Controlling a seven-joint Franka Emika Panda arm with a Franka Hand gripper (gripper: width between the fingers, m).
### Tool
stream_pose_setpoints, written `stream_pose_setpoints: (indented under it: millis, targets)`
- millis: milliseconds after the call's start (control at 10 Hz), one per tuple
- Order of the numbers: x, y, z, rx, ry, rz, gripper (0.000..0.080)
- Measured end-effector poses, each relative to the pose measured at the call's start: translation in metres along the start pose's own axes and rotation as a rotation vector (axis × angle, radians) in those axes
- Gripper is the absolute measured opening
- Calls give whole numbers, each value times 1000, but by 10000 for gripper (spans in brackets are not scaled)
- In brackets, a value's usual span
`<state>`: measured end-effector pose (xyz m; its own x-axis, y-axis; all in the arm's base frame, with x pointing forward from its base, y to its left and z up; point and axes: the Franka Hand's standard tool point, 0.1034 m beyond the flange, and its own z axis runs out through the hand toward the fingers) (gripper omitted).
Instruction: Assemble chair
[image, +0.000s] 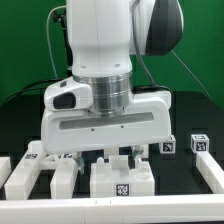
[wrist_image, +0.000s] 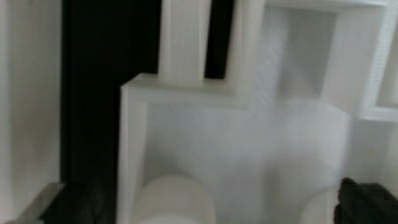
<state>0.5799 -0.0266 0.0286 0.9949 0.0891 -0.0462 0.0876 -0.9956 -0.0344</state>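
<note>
You have the arm (image: 100, 45) filling the middle of the exterior frame, with its wide white hand low over the black table (image: 20, 125). The gripper (image: 113, 160) hangs just above the tagged white chair part (image: 122, 182) at the lower centre of that frame. From there you cannot tell whether it touches the part.

In the wrist view the same part fills most of the picture, very close and blurred. It has a dark slot (wrist_image: 215, 40) cut into it, and there is a rounded white shape (wrist_image: 178, 200) near it that is too blurred to name. The dark fingertips (wrist_image: 68, 205) are spread wide, one to the left of the part, the other over its right half. A dark strip shows between the part and one of them, so the jaws are not pressed onto it and are pinching nothing.

In the exterior frame's lower left, two more white pieces (image: 20, 175) lie side by side, close to the central part but apart from it. Along the lower right edge runs a long white rail (image: 210, 170). At middle right, just past the hand's corner, sit two small tagged cubes (image: 170, 145), near each other and well clear of the gripper.
</note>
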Motion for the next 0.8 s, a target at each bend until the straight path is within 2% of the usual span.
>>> stream_pose_setpoints:
  millis: [300, 400, 500, 600, 700, 800]
  targets:
    - [-1, 0, 6, -1, 3, 0, 650]
    - [-1, 0, 6, -1, 3, -1, 562]
    - [-1, 0, 6, -1, 3, -1, 421]
    - [-1, 0, 6, -1, 3, -1, 421]
    - [-1, 0, 6, -1, 3, -1, 236]
    - [-1, 0, 6, -1, 3, -1, 236]
